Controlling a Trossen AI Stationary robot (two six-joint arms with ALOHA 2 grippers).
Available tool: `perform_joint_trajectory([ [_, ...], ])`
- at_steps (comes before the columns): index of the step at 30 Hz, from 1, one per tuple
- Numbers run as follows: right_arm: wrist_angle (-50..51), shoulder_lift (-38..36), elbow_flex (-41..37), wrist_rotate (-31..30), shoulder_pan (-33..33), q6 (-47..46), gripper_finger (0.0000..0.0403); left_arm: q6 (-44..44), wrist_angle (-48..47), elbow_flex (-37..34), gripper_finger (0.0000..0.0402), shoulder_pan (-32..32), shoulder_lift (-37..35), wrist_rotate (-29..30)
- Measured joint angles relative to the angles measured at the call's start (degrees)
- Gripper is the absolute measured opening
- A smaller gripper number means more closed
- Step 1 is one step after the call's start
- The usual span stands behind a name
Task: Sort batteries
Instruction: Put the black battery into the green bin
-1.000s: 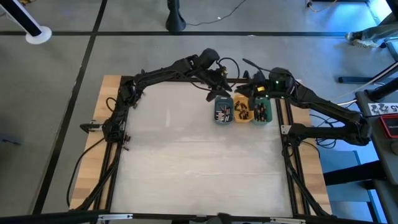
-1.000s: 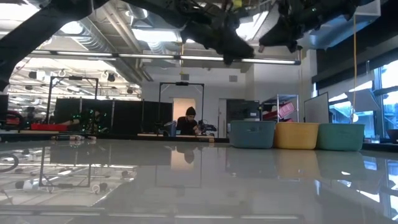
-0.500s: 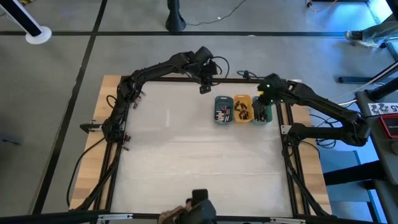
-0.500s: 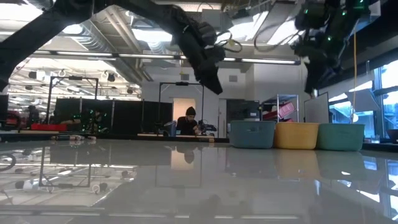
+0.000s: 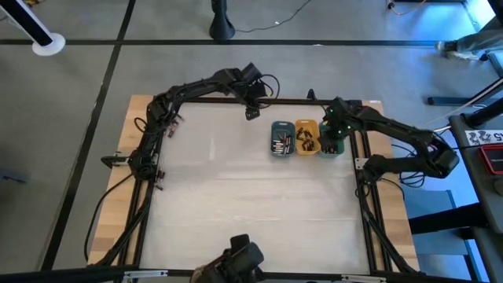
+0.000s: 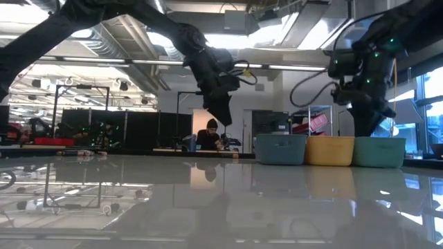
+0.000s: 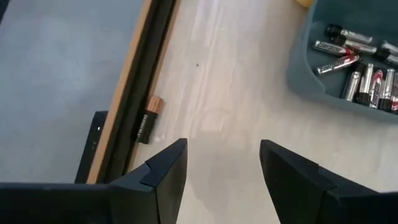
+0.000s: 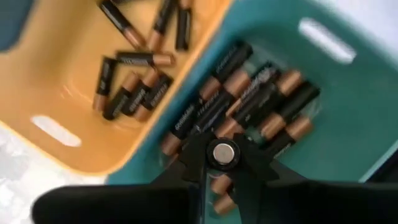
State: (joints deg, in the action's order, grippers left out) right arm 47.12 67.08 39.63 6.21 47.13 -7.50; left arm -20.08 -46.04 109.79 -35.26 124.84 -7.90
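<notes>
Three small trays stand in a row at the table's far right: slate-blue (image 5: 282, 138), orange (image 5: 306, 137) and green (image 5: 333, 144), each with several batteries inside. My right gripper (image 8: 222, 163) points down over the green tray (image 8: 348, 124), shut on one battery (image 8: 222, 153). My left gripper (image 7: 222, 163) is open near the far edge, left of the blue tray (image 7: 348, 68). It hangs above bare table close to a loose black-and-copper battery (image 7: 147, 119), which lies against the frame rail. My right gripper pinches one battery between its two fingers (image 8: 194, 155), which come from above and point down. The battery stands along the fingers and shows only its silvery end cap (image 8: 222, 152). It is held over the black-and-copper batteries (image 8: 249, 99) in the green tray.
The dark frame rail (image 7: 134, 106) runs along the far edge beside the loose battery. The table's middle and near part (image 5: 251, 204) is bare. A dark shape (image 5: 236, 261) stands at the near edge. A person (image 6: 210, 135) sits far off in the room.
My left gripper has left the space above the blue tray, going toward the table's left and down, and has tipped to point downward. My right gripper has sunk toward the green tray and tipped down with its battery.
</notes>
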Motion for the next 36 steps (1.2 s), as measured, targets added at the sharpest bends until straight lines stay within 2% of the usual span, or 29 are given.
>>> perform_joint_trajectory([
  [7,0.95,3.86,-0.06,0.95,0.16,-0.64,0.0055,-0.28,0.76,-0.80,0.0191,0.04,-0.02,-0.02],
  [12,1.27,6.71,0.01,-2.95,0.16,-2.00,0.0057,0.00,1.25,-0.80,0.0191,0.02,-0.02,-0.01],
  [16,0.49,8.72,0.01,-3.25,0.16,-2.35,0.0058,0.12,1.48,-0.80,0.0191,0.02,-0.02,0.00],
  [31,-0.79,8.91,0.12,-4.17,0.16,-1.10,0.0061,-0.98,1.70,-0.80,0.0191,0.02,-0.02,0.00],
  [36,-1.26,8.76,0.12,-3.62,0.16,-0.81,0.0097,-1.13,1.72,-0.80,0.0191,0.02,-0.02,0.00],
])
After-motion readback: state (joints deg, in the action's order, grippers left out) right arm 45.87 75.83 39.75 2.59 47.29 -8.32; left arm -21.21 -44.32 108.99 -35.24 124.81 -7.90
